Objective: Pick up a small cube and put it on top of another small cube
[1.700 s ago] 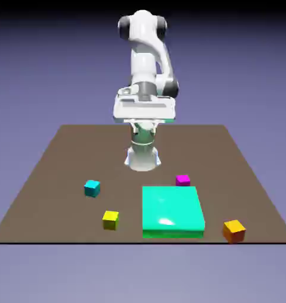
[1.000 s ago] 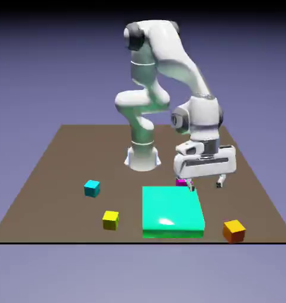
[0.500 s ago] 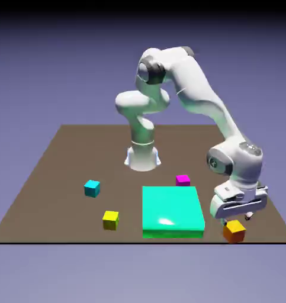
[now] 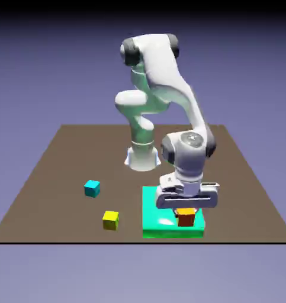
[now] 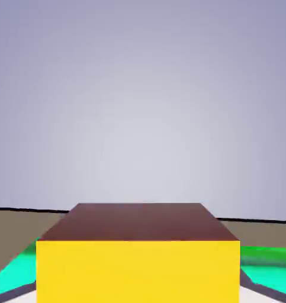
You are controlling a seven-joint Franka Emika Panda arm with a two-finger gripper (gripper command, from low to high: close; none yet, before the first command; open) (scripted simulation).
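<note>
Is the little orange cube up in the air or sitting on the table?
Up in the air. The orange cube sits gripped in the end effector, above the big green block, not on the table.

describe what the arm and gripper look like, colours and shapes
The arm is glossy white, built from rounded, tube-like segments with dark grey bands and caps at the joints. It ends in a wide, flat white gripper body with dark trim. No cables or markings show. The fingers are partly hidden in both views.

A glossy white arm [image 4: 169, 77] of rounded segments with dark grey joint caps.
</note>
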